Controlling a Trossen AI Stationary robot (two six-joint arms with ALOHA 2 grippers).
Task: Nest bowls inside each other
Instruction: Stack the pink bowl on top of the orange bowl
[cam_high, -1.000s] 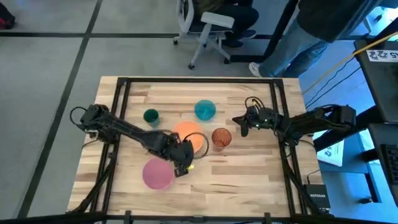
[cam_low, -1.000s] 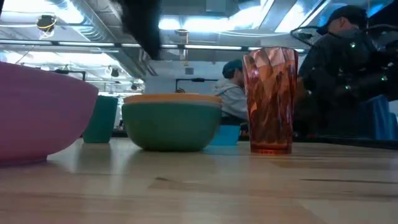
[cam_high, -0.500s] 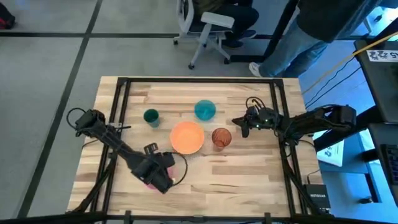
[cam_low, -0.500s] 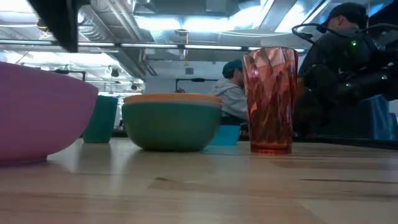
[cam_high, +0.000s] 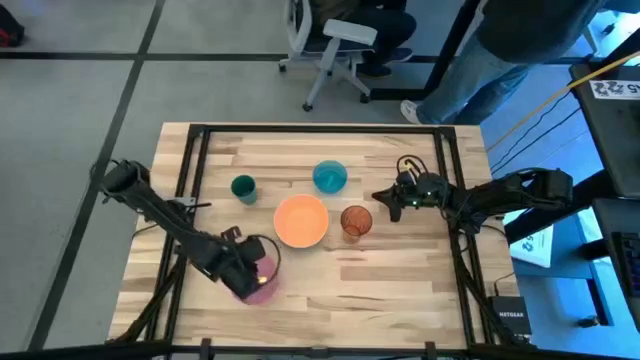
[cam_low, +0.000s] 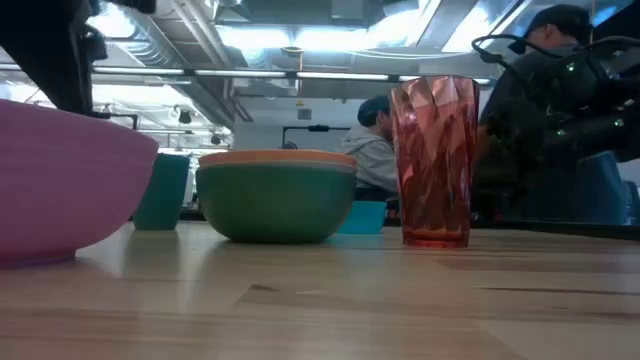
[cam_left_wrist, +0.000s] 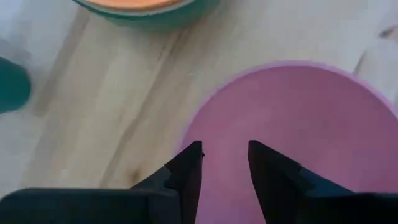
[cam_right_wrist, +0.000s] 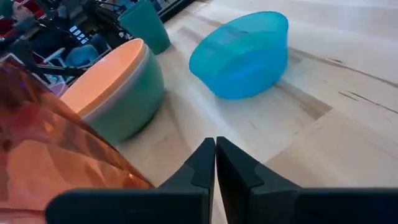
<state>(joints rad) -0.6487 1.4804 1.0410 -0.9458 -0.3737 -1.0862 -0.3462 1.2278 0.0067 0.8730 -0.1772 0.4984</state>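
Moved since earlier: left end effector (cam_high: 252, 281) has swung off the orange bowl and now sits over the pink bowl (cam_high: 258, 283); right end effector (cam_high: 381, 194) has not shifted.
Left end effector: fingers (cam_left_wrist: 189, 168) slightly apart above the pink bowl's inside near its rim, holding nothing.
Right end effector: fingers (cam_right_wrist: 202, 165) pressed together, empty, just beside the reddish-brown cup (cam_high: 355, 220).
Count: one pink bowl, one orange bowl (cam_high: 300, 220) nested in one green bowl (cam_low: 275, 200), one blue bowl (cam_high: 329, 177), one dark-teal cup (cam_high: 242, 187), one reddish-brown cup.
Room: the pink bowl lies near the bench (cam_high: 400, 290) front edge; bare wood spreads beyond it toward the right arm's side.
Looks: the pink bowl is smooth and empty; the reddish-brown cup is faceted and see-through, upright.
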